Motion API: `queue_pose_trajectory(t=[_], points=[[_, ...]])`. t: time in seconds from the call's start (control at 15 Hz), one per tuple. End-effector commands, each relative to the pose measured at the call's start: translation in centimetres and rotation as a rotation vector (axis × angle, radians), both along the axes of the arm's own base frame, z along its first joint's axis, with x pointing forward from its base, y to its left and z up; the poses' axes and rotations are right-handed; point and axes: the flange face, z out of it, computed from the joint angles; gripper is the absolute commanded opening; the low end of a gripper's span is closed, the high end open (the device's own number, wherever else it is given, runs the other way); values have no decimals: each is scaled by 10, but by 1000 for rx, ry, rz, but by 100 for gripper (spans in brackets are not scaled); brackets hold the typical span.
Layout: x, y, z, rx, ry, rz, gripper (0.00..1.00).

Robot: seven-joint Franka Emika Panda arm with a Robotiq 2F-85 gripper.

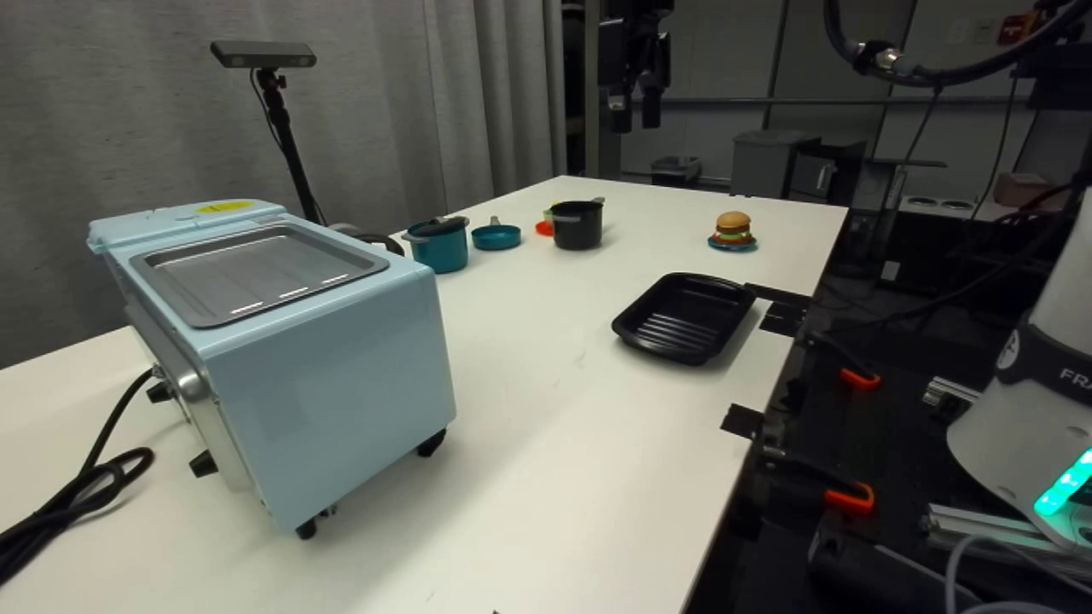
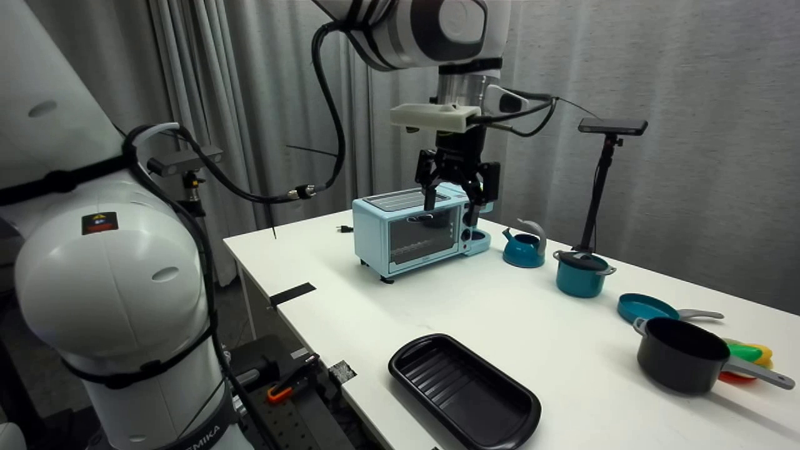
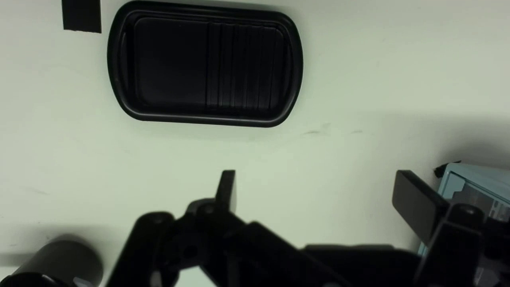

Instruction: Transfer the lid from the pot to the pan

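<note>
In an exterior view, we see the gripper [image 2: 451, 208] empty, its jaws spread well apart, at ten o'clock from the teal pot [image 2: 579, 282]. The dark lid [image 2: 582, 261] sits on that pot, and we find the pan [image 2: 644, 307] at the pot's four o'clock.

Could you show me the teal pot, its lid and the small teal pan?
Teal pot [image 2: 579, 282], in an exterior view: front of its body.
Lid [image 2: 584, 260], in an exterior view: its dark upper surface.
Teal pan [image 2: 645, 308], in an exterior view: its inner floor.
</note>
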Motion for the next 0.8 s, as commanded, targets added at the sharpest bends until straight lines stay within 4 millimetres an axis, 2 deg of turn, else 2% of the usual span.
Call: queue_pose_trajectory(t=[0.0,0.4,0.73], points=[[34,7,-9,25,-12,16,100],[59,1,-22,20,-9,11,100],[77,-14,-21,9,-33,-18,100]])
